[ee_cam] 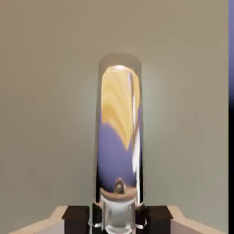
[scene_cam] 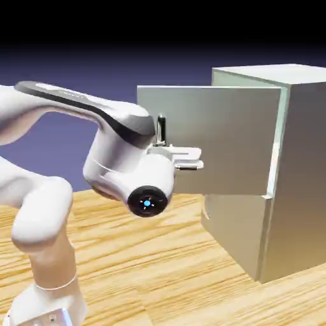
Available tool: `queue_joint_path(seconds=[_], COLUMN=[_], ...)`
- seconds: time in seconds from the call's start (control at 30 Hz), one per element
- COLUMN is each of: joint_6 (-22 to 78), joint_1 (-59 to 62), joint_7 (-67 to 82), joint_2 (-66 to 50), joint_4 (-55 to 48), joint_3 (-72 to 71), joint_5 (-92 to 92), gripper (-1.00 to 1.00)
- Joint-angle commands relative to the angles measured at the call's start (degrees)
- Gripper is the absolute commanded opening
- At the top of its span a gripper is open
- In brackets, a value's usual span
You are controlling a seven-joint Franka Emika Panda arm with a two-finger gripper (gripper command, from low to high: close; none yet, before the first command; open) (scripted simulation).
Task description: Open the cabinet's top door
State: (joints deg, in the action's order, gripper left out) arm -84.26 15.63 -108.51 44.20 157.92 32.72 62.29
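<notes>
A white robot arm (scene_cam: 38,210) reaches from the exterior view's lower left toward the cabinet (scene_cam: 299,172), a tall silver-grey metal box standing on a wood-grain bench (scene_cam: 159,267) at the right of the frame. The top door (scene_cam: 216,137), the larger of the two front panels, stands swung well out from the cabinet body, hinged along its right edge and jutting to the left so that its broad face is turned toward the camera; the shorter lower door (scene_cam: 232,229) beneath it sits flush with the cabinet front. The hand (scene_cam: 167,148) is at the free left edge of the open panel, where the dark upright handle (scene_cam: 161,129) rises just above the wrist housing, and pale finger parts project to the right across the door face. In the hand view, the door's flat grey surface fills nearly the whole picture, with a sliver of blue-violet backdrop at the right edge. The handle (ee_cam: 119,141) runs straight up the middle as a glossy bar mirroring the bench's wood grain and the backdrop, and its lower end sits between the two dark fingertips (ee_cam: 77,218), which stand open on either side of it, not gripping the handle.
</notes>
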Motion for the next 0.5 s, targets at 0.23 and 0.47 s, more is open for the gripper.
queue_joint_path(seconds=[0.23, 0.47], joint_6=[17.76, 30.16], joint_1=[-8.62, -14.31], joint_7=[6.60, 13.04], joint_2=[-16.61, -28.94], joint_4=[-15.88, -26.87], joint_3=[13.18, 20.80], joint_5=[-9.46, -12.41], gripper=[-1.00, 1.00])
